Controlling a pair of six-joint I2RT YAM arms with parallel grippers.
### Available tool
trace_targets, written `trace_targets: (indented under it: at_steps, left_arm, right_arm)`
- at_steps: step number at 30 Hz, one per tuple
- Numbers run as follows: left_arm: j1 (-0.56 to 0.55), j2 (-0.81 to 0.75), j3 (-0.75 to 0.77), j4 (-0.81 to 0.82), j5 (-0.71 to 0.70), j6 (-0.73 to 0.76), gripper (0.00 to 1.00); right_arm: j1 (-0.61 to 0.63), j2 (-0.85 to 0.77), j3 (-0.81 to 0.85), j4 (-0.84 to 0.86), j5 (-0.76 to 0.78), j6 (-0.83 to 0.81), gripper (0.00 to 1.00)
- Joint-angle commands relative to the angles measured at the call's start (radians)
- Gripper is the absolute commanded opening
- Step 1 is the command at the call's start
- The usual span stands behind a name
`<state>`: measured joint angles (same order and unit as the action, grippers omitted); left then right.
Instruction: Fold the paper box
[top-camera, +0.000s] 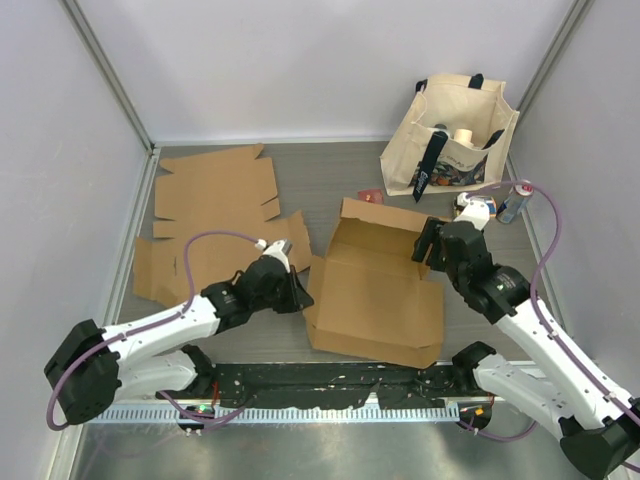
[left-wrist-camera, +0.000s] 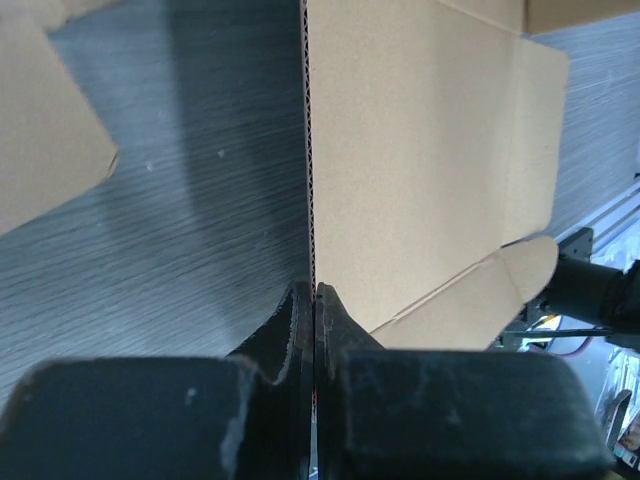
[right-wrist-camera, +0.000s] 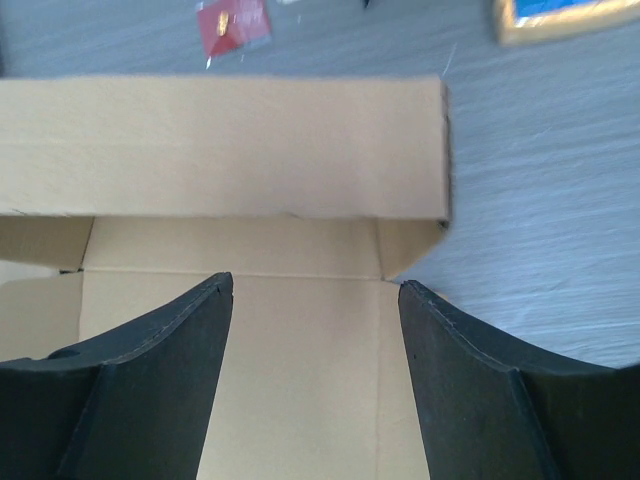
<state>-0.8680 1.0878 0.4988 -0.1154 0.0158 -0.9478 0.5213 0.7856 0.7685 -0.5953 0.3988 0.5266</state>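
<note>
Grey table (top-camera: 330, 170); left claw (left-wrist-camera: 315, 292) pinches upright edge of paper box (top-camera: 375, 300)

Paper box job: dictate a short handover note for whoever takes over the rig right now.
Left gripper: shut on the edge of the left side flap of the paper box.
Right gripper: open, holding nothing, poised over the box's right rear corner.
Box: mid-table, open, base lying flat.
Done: back wall stands upright; left flap is pinched.
Left, as far as I can judge: fold up the remaining sides and close the box.
Nearby: flat cardboard sheets at far left, tote bag at back right.
</note>
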Motion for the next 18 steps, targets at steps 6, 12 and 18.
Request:
trace_targets:
  at_steps: [6, 12, 18]
  left_arm:
    - [0.055, 0.118, 0.262, -0.251, 0.085, 0.026, 0.00]
    - [0.142, 0.132, 0.293, -0.276, 0.173, 0.032, 0.00]
    - [0.196, 0.136, 0.294, -0.279, 0.234, 0.055, 0.00]
  right_arm:
    - [0.207, 0.128, 0.351, -0.141, 0.251, -0.217, 0.73]
    - [0.440, 0.262, 0.457, -0.129, 0.042, -0.361, 0.73]
    - [0.561, 0.326, 0.358, -0.061, -0.198, -0.404, 0.73]
